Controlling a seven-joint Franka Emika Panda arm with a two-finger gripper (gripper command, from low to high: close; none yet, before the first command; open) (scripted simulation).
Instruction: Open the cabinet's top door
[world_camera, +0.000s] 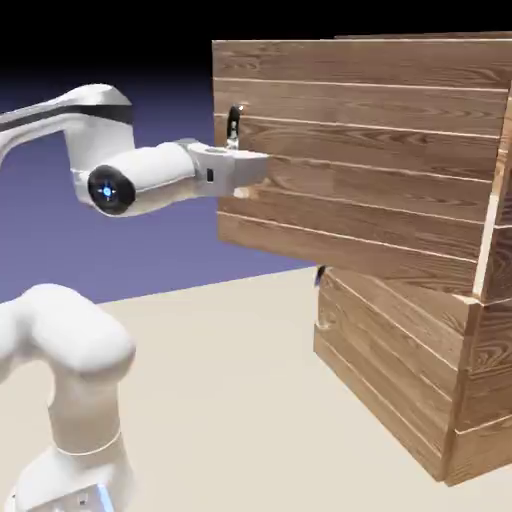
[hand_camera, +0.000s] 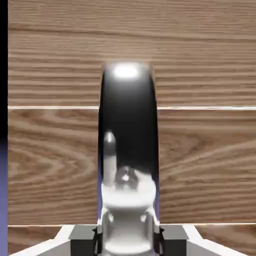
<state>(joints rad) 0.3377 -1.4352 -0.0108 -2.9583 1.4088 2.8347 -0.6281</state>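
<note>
Gripper (world_camera: 240, 170) clamped on the handle (world_camera: 234, 123), top door (world_camera: 360, 150) partly swung out.

In the hand view the dark metal handle (hand_camera: 129, 145) fills the space between the two grey fingertips (hand_camera: 82, 239), so the jaws are closed on it and hold nothing else. The cabinet (world_camera: 400, 380) stands at the tabletop's right side, and the exterior view shows the top door angled out from the lower panel, its handle edge reaching left over the table (world_camera: 220, 400). The opening looks begun but not finished; more swing seems left. Bare tabletop and open air lie left of the door's free edge, though the arm's own elbow sits near that path and may limit the pull.
</note>
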